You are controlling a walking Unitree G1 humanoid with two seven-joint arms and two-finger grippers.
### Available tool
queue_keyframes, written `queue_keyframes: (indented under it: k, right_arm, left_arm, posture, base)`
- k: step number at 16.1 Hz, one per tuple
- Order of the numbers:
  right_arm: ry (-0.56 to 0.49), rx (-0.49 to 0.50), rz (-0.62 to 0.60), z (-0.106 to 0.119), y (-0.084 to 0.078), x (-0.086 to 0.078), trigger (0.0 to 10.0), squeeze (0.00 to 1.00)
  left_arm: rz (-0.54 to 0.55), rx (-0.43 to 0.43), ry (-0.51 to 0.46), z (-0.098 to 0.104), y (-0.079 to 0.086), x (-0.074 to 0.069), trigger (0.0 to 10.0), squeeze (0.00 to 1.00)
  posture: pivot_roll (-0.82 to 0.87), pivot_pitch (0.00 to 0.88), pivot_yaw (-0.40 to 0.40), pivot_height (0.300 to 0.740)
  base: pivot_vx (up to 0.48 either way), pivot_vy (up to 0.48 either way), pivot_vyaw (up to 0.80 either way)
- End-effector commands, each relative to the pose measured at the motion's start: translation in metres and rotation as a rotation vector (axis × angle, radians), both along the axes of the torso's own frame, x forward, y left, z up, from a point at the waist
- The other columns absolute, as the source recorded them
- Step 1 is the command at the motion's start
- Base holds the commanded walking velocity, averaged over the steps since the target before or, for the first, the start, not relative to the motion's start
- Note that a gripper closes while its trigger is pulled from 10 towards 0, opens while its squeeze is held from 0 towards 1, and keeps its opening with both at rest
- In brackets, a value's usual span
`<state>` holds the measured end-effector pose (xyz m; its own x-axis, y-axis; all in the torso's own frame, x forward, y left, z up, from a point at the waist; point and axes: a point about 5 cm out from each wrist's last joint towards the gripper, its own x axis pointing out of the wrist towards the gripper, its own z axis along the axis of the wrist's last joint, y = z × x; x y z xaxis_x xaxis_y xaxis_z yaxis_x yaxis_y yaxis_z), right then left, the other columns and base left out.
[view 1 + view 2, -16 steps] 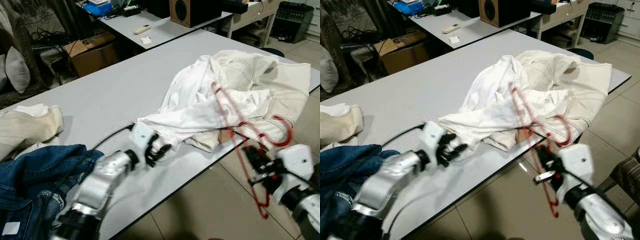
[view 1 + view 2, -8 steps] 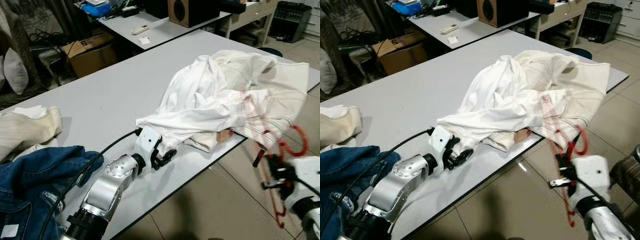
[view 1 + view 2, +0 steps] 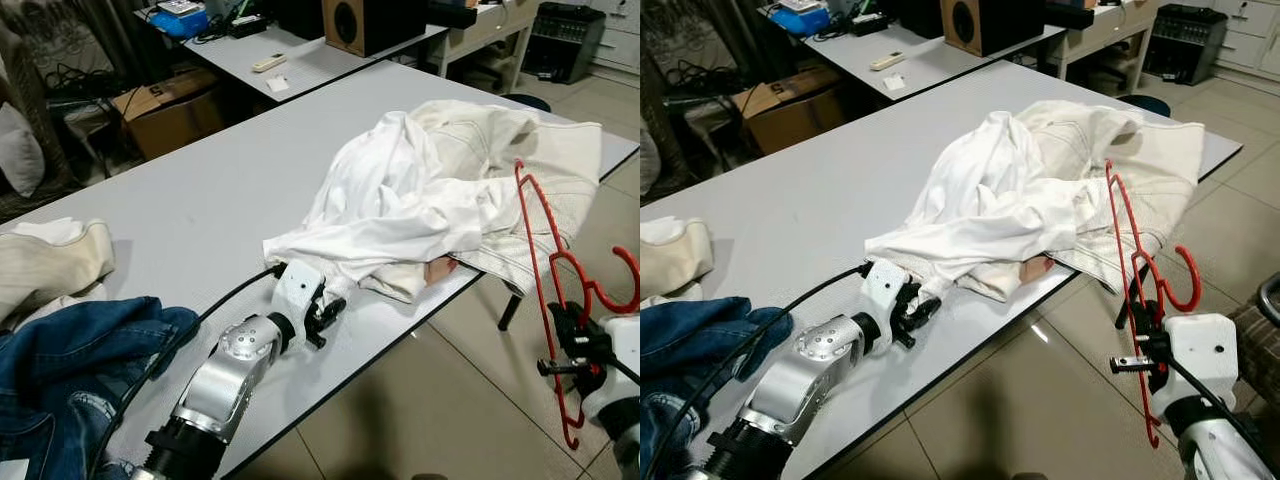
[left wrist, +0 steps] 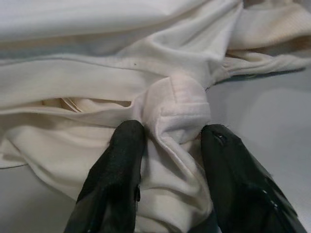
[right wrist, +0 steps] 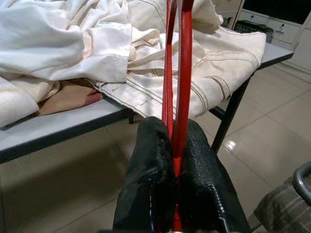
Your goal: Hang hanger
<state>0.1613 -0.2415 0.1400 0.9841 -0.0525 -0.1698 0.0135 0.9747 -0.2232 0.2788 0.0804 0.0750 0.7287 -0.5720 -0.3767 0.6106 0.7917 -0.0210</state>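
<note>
Right gripper [image 5: 175, 170]: fingers pressed together on the lower wires of the red hanger [image 3: 1130, 270], pinching it firmly. The hanger stands nearly upright off the near edge of the grey table [image 3: 200, 190], clear of the tabletop, its hook curling out to the robot's right, just beside the overhanging cream jacket [image 3: 540, 160].

Left gripper [image 4: 165, 160]: fingers closed around a folded hem of the white shirt [image 3: 390, 200], which lies bunched on the table against the jacket, touching it. The gripper rests on the table at the shirt's near corner.

Also on the table, well apart from the shirt toward the robot's left: blue jeans [image 3: 60, 370] and a second cream garment [image 3: 50, 260].

Judgement on the step in hand: the hanger appears ready to be threaded into the shirt. To do it well, the left gripper should lift and open the hem while the right keeps its pinch low, tilts the hanger and leads one shoulder arm in, avoiding the jacket.

Markings: none legible on the garments or hanger.
</note>
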Motion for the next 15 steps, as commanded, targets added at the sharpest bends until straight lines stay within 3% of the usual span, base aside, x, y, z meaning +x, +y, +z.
queue_keyframes:
  k: [1,5,9,12,14,15]
  right_arm:
    - [-0.008,0.004,0.01,0.0,0.001,0.0,10.0,0.0]
    - [-0.012,0.006,0.024,0.0,0.002,0.001,10.0,0.0]
    - [-0.023,0.011,0.079,0.002,0.005,0.002,10.0,0.0]
    - [-0.029,0.014,0.087,0.003,0.006,0.004,10.0,0.0]
    - [-0.034,0.017,0.095,0.002,0.008,0.004,10.0,0.0]
    - [-0.04,0.02,0.097,0.002,0.008,0.005,10.0,0.0]
  left_arm:
    - [0.039,0.01,-0.005,0.0,0.008,0.004,0.0,0.0]
    - [0.063,0.011,-0.008,-0.001,0.011,0.006,0.0,0.0]
    - [0.062,-0.071,-0.064,0.012,0.016,0.01,0.0,0.0]
    - [0.087,-0.116,-0.121,0.023,0.033,0.018,0.0,0.0]
    - [0.176,-0.132,-0.161,0.032,0.054,0.03,0.0,0.0]
    - [0.232,-0.18,-0.198,0.041,0.066,0.037,0.0,0.0]
  posture:
    - [-0.28,0.0,0.136,0.74]
    - [-0.29,0.0,0.143,0.74]
    - [-0.29,0.0,0.143,0.74]
    - [-0.28,0.0,0.148,0.74]
    - [-0.28,0.0,0.15,0.74]
    - [-0.28,0.0,0.151,0.74]
  base:
    - [0.0,0.0,0.0]
    - [0.0,0.0,0.0]
    - [0.0,0.0,0.0]
    - [0.0,0.0,0.0]
    - [0.0,0.0,0.0]
    - [0.0,0.0,0.0]
